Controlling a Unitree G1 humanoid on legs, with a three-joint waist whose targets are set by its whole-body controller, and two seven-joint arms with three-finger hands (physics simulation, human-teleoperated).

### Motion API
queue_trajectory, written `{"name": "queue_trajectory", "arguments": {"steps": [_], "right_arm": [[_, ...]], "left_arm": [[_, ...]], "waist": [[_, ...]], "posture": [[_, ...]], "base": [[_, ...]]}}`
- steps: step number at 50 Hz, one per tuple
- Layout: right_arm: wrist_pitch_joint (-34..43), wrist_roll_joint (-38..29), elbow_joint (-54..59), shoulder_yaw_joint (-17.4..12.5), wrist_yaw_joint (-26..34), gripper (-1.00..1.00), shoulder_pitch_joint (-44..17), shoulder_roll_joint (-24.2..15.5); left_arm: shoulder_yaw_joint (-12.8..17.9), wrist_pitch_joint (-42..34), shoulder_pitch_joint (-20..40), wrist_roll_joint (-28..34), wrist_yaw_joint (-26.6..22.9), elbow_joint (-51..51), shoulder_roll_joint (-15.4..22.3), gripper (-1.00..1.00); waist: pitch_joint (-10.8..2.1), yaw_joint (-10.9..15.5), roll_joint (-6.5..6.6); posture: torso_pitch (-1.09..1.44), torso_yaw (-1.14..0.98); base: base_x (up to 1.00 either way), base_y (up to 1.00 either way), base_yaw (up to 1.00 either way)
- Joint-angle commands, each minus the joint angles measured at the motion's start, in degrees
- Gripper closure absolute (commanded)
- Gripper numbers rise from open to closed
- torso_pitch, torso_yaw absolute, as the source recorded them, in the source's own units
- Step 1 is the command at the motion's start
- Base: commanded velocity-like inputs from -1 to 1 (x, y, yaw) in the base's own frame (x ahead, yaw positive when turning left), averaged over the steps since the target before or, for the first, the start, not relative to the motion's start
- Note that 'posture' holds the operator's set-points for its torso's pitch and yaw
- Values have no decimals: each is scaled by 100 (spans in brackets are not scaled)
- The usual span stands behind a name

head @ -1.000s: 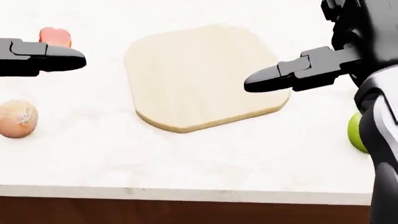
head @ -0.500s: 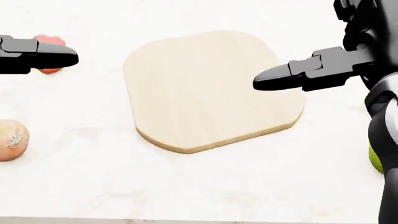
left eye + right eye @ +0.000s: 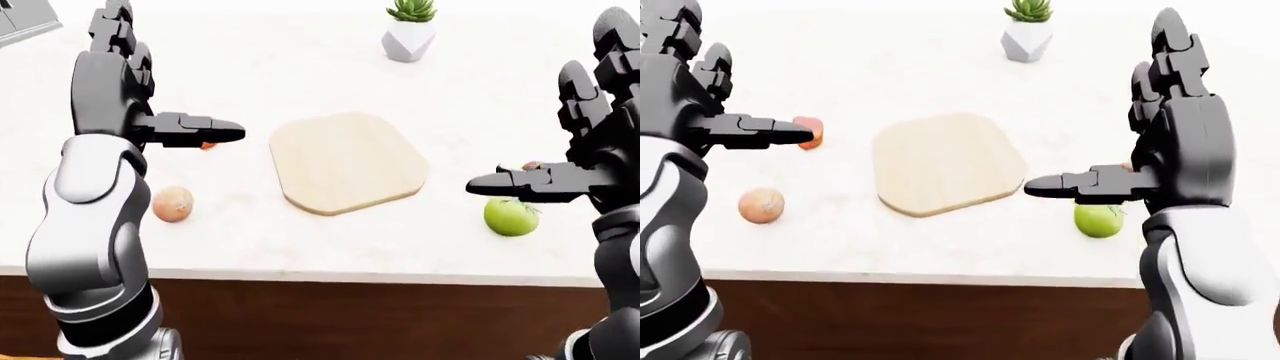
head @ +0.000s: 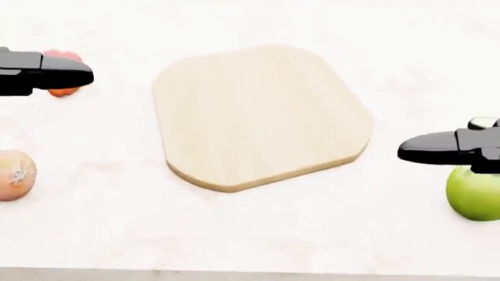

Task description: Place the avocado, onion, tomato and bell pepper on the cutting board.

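Note:
The pale wooden cutting board (image 4: 258, 114) lies bare in the middle of the white counter. Left of it, in the head view, are a brown onion (image 4: 12, 174) and, higher up, a red bell pepper (image 3: 809, 131) partly behind my left thumb. My left hand (image 3: 125, 94) is raised and open above that side. A round green tomato (image 3: 511, 217) sits right of the board. My right hand (image 3: 1160, 139) hovers open just above it, thumb pointing at the board. A small reddish thing, perhaps the avocado's pit, peeks out behind that hand.
A succulent in a white faceted pot (image 3: 410, 34) stands at the top of the eye views, beyond the board. The counter's near edge (image 3: 320, 274) runs along the bottom, with a brown cabinet front below it.
My right hand has moved off the board's right edge, down and right, to above the tomato. The camera has shifted a little, so the counter edge sits lower. The left hand has barely moved.

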State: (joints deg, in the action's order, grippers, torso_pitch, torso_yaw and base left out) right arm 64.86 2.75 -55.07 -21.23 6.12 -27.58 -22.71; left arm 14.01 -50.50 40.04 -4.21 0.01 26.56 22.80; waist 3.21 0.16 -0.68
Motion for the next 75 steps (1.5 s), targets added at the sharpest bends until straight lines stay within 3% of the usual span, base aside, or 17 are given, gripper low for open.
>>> {"name": "queue_trajectory", "arguments": {"steps": [1, 5, 12, 20, 26, 34, 37, 38, 45, 59, 69, 75], "right_arm": [[-104, -87, -134, -105, 15, -100, -5, -95], [-128, -209, -264, -219, 50, -100, 288, -3], [-212, -238, -493, -765, 179, -100, 687, -69], [-440, -656, -477, -549, 129, -100, 1087, 241], [-811, -861, -493, -623, 235, -100, 1599, 626], [-1180, -949, -493, -960, 401, -100, 2064, 937], [-1040, -1231, -493, -556, 198, -100, 1984, 1004], [-1049, -1319, -446, -420, 128, -91, 1959, 1043], [-1452, -1433, -61, -310, 3, -79, 2059, 1253], [-1477, -1260, -452, -878, 315, -74, 2564, 1462], [-1703, -1268, -493, -996, 444, -69, 2818, 1675], [-2033, -1287, -231, -847, 356, -62, 2939, 1828]], "left_arm": [[54, 184, 180, 40, 18, 117, 55, -100], [24, 262, 166, 84, 20, 52, 23, -100], [-9, 343, 249, 133, -10, -84, 14, -100], [-58, 364, 266, 199, -36, -122, -20, -100], [-43, 331, 252, 237, -64, -80, -27, -100], [-32, 361, 207, 272, -88, -83, -41, -100], [-40, 390, 217, 287, -84, -116, -46, -100], [-49, 410, 211, 294, -85, -133, -52, -100], [-61, 447, 192, 316, -95, -150, -76, -100], [-119, 439, 315, 358, -122, -227, -80, -100], [-129, 432, 301, 428, -170, -212, -106, -100], [-126, 427, 276, 469, -191, -183, -115, -100]], "waist": [[-114, 8, -6], [-113, 11, -12], [-125, 13, -23], [-158, 1, -45], [-181, 15, -47], [-209, 13, -38], [-212, 17, -37], [-217, 11, -35], [-245, 4, -12], [-232, 1, -14], [-217, -17, -8], [-214, -28, 2]], "posture": [[0, 0], [0, 0], [0, 0], [0, 0], [0, 0], [0, 0], [0, 0], [0, 0], [0, 0], [0, 0], [0, 0], [0, 0]], "base": [[0, 0, 0], [0, 0, 0], [0, 0, 0], [0, 0, 0], [0, 0, 0], [0, 0, 0], [0, 0, 0], [0, 0, 0], [0, 0, 0], [0, 0, 0], [0, 0, 0], [0, 0, 0]]}}
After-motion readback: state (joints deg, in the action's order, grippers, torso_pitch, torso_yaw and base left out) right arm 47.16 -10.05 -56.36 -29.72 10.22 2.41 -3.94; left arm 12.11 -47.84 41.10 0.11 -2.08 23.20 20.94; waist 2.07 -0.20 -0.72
